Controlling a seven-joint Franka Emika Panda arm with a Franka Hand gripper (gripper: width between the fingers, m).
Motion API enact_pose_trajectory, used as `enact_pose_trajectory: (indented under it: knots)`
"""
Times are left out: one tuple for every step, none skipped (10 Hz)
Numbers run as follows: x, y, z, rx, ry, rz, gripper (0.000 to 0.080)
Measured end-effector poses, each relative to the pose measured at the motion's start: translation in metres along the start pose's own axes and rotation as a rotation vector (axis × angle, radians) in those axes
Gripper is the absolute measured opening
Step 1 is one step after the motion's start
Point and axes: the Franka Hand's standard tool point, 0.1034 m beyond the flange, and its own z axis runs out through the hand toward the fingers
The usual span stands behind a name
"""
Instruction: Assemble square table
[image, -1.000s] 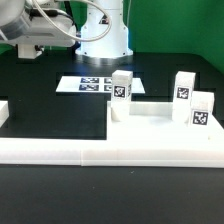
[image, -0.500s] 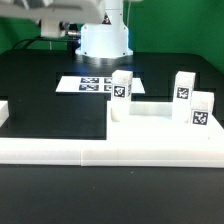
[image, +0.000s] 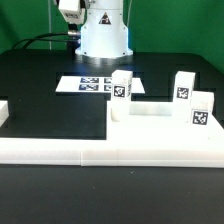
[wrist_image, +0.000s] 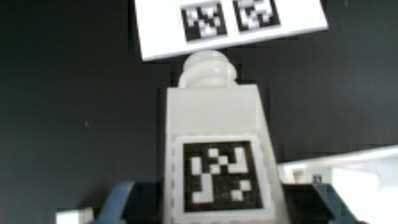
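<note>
Three legs (image: 121, 86) stand upright on the tabletop (image: 160, 120); the gripper (wrist_image: 214, 195) grasps the fourth leg (wrist_image: 214, 130), marker board (wrist_image: 228, 25) at its twelve o'clock, unattached.

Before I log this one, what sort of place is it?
Probably a robotics lab bench: a black table with a fixed marker board, tagged white furniture parts, and the arm's base behind them.
</note>
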Motion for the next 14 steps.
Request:
enact_pose_trajectory:
  knots:
    - [0.005, -0.002, -0.001, 0.007, 0.071, -0.008, 0.029]
    - [0.006, -0.004, -0.002, 0.014, 0.119, -0.013, 0.029]
    - [0.012, -0.008, -0.004, 0.024, 0.205, -0.011, 0.029]
    - [0.022, -0.02, -0.006, 0.061, 0.323, 0.01, 0.029]
    - [0.027, -0.031, -0.01, 0.077, 0.381, 0.013, 0.029]
    - [0.043, -0.043, -0.023, 0.1, 0.496, 0.024, 0.029]
    - [0.052, -0.051, -0.031, 0.117, 0.576, 0.033, 0.029]
    - [0.054, -0.053, -0.04, 0.142, 0.64, 0.048, 0.029]
    - [0.056, -0.052, -0.042, 0.135, 0.713, 0.053, 0.029]
    - [0.058, -0.05, -0.04, 0.12, 0.787, 0.057, 0.029]
    - [0.06, -0.05, -0.04, 0.11, 0.842, 0.059, 0.029]
    - [0.061, -0.047, -0.043, 0.091, 0.938, 0.062, 0.029]
    - [0.061, -0.045, -0.038, 0.064, 1.009, 0.056, 0.029]
    - [0.063, -0.042, -0.024, 0.024, 1.047, 0.038, 0.029]
